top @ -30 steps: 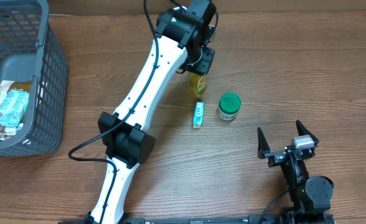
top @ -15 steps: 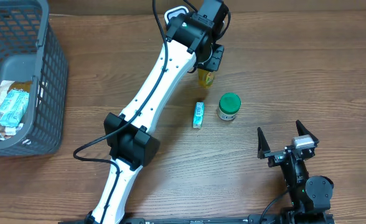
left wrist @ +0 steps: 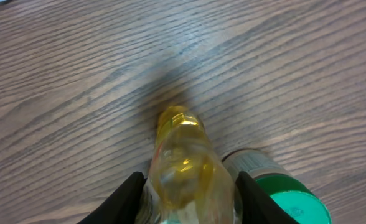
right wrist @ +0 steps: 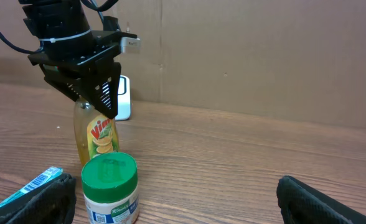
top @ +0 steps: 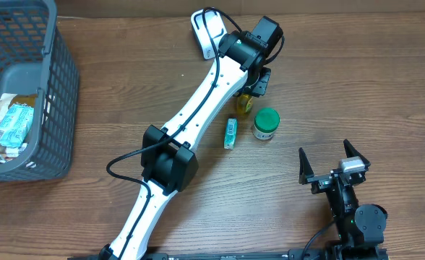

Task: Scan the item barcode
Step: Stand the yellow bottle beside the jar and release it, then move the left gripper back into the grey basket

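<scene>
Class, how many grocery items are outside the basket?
3: the yellow bottle between the left gripper's jaws, the green-lidded jar just beside it, and the blue packet lying flat beside the jar. The left arm could hide more.

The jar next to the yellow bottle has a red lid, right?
Not quite. The lid is green, not red, and the right wrist view shows it clearly. The jar does stand next to the yellow bottle.
</scene>
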